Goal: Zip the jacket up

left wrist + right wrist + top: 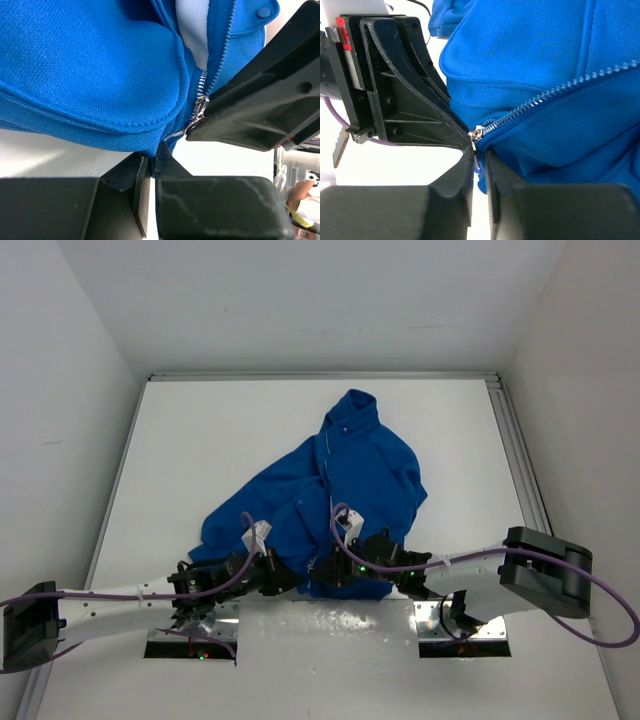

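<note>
Royal-blue fleece jacket [360,470], left gripper [152,162] pinching its bottom hem, right gripper [479,160] clamped on small silver zipper slider [477,134] (zipper open above)

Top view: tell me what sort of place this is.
Probably a robot lab test cell: a white table walled in by plain white panels, two arms bolted at its near edge, one jacket laid out.

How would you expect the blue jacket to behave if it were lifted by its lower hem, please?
Probably floppy: the jacket lies crumpled in soft folds, so it would likely drape and sag. Its textured fleece looks grippy, so the left gripper probably will not slip. Fabric would probably bunch around the zipper slider unless held taut.
</note>
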Available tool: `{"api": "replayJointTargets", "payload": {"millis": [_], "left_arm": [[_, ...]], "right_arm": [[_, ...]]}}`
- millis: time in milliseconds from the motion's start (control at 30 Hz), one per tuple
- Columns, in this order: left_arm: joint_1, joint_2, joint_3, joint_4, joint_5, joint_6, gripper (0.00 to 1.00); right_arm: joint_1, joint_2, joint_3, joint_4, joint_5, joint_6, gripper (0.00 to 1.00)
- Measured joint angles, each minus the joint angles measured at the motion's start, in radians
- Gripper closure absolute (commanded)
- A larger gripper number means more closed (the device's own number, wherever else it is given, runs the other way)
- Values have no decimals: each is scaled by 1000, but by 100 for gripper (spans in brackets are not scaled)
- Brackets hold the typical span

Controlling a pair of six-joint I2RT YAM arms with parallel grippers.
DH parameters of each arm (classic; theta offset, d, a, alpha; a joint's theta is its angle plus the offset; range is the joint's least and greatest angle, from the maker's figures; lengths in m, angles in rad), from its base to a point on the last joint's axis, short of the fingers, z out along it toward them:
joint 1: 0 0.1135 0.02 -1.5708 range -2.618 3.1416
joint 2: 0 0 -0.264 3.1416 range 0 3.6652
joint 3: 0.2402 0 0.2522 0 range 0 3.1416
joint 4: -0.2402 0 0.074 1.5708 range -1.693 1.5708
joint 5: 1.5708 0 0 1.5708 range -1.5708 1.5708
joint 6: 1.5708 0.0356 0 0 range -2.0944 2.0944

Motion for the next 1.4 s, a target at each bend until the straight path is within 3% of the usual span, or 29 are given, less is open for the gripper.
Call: {"api": "replayJointTargets", "payload": {"millis": [167, 333, 367, 400, 500, 567, 633, 667, 733, 767, 867, 1133, 1400], "left_arm": [[0, 0, 0, 3, 7, -2, 100], [0, -6, 0, 5, 10, 2, 100], [0, -10, 0, 6, 10, 5, 94], [0, -15, 0, 10, 11, 11, 78], [0, -34, 0, 27, 29, 39, 54], [0, -47, 0, 51, 46, 53, 47], [0, -54, 0, 79, 63, 62, 46], [0, -54, 0, 89, 71, 70, 46], [0, -52, 0, 105, 78, 83, 56], [0, -45, 0, 113, 78, 91, 74], [0, -15, 0, 125, 65, 116, 100], [0, 68, 0, 185, 26, 146, 100], [0, -72, 0, 130, -25, 122, 100]], "right_arm": [[0, 0, 0, 2, 0, 8, 100], [0, -23, 0, -20, 1, 18, 100], [0, -33, 0, -27, 1, 23, 100], [0, -40, 2, -34, 1, 26, 100], [0, -55, 12, -54, 2, 37, 100], [0, -61, 21, -67, 8, 50, 100], [0, -66, 24, -68, 13, 62, 100], [0, -66, 25, -69, 15, 66, 100], [0, -66, 31, -72, 20, 76, 100], [0, -66, 34, -71, 24, 81, 100], [0, -68, 35, -68, 27, 97, 100], [0, -147, 35, -144, 79, 124, 100], [8, -238, 119, -285, 204, 105, 100]]}}
